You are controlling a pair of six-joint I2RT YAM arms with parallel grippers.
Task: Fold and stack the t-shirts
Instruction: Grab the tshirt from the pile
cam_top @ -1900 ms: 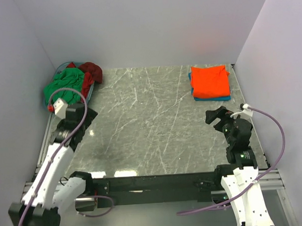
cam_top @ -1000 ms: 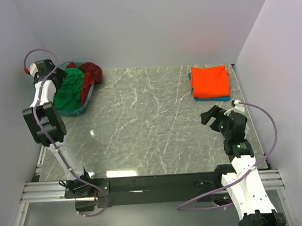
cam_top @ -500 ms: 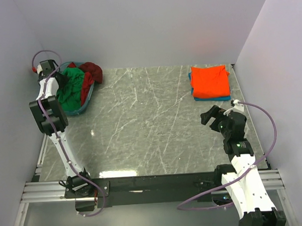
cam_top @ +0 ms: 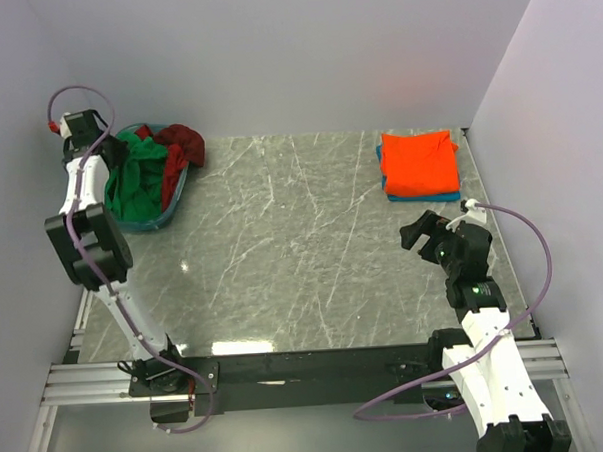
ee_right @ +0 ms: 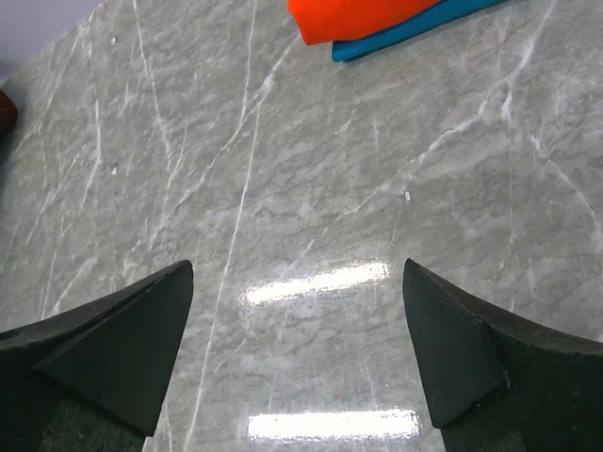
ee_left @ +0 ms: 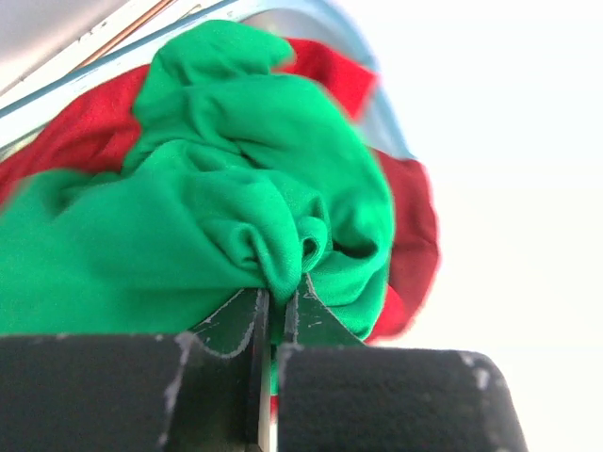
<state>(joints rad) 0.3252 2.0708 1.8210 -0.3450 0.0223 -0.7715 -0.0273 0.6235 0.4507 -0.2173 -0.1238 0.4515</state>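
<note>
Above basket point(cam_top: 149, 225), left hand point(ee_left: 276, 299) lifted higher, green t-shirt point(ee_left: 217, 188) pinched

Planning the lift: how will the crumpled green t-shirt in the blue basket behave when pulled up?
Probably floppy: the crumpled green t-shirt bunches in soft folds at the left gripper. It may drag the dark red garment lying against it.

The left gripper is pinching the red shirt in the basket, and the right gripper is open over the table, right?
No, the left wrist view shows the left gripper pinching the green shirt, not a red one. The rest holds.
</note>
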